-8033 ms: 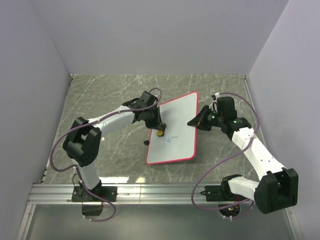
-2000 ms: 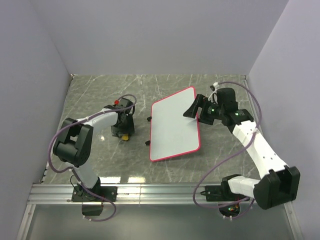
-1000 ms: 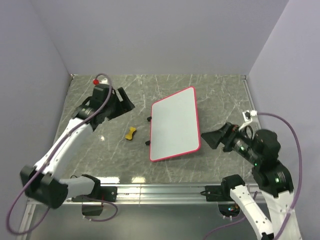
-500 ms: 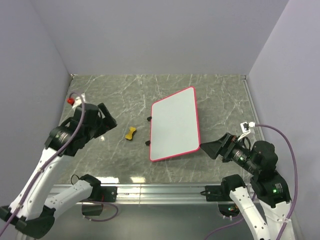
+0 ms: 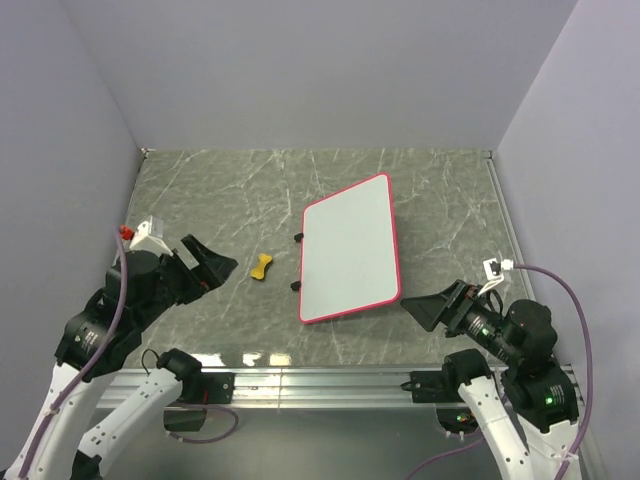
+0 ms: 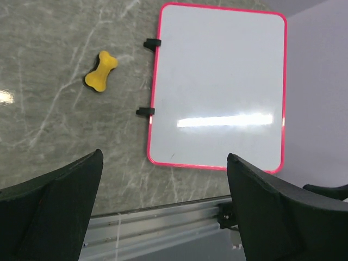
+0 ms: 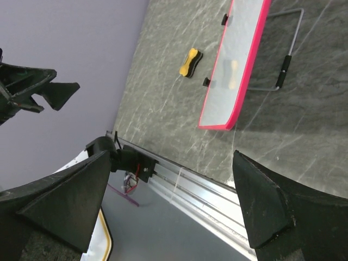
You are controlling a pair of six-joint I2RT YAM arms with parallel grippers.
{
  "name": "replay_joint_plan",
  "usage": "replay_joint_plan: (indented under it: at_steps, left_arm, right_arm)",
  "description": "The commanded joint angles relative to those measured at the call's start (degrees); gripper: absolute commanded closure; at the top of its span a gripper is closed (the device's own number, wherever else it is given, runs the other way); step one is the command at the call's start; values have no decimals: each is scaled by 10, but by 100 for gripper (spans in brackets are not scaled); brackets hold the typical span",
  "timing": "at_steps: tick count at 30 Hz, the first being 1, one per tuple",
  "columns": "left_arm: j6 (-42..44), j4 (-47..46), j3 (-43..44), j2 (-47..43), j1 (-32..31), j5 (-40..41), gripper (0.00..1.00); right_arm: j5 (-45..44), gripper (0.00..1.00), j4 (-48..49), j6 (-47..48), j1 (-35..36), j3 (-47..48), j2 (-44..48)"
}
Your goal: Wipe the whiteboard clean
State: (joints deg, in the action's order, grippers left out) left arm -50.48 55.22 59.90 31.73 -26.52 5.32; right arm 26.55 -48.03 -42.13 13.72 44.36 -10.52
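The whiteboard [image 5: 350, 250] lies in the middle of the marble table, white with a red-pink rim, and its face shows no marks [image 6: 217, 81]. In the right wrist view the whiteboard [image 7: 235, 65] rests tilted on a wire stand [image 7: 288, 60]. A yellow bone-shaped eraser [image 5: 262, 266] lies loose just left of it. My left gripper [image 5: 210, 268] hangs open above the near left of the table, nothing between its fingers [image 6: 51, 209]. My right gripper [image 5: 425, 308] is open and empty off the board's near right corner.
Two black clips [image 5: 297, 262] stick out of the board's left edge. An aluminium rail [image 5: 320, 380] runs along the near edge with both arm bases on it. Grey walls close in the left, back and right sides.
Both arms have drawn back toward the near edge and away from the board. The left gripper has opened wider. The blue scribbles seen earlier are gone, and the eraser now lies on the table.
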Motion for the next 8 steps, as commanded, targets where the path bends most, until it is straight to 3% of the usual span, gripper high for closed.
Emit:
replay_joint_plan:
  at_steps: [1,8]
  left_arm:
    - [-11,-53,-13,-7,-2,-48,1]
    - [-10,-59,-2,16,-2,-40,1]
  right_arm:
    - [-1,0,-14,6,-1,16,13]
    - [4,0,-35,23,-1,42,13]
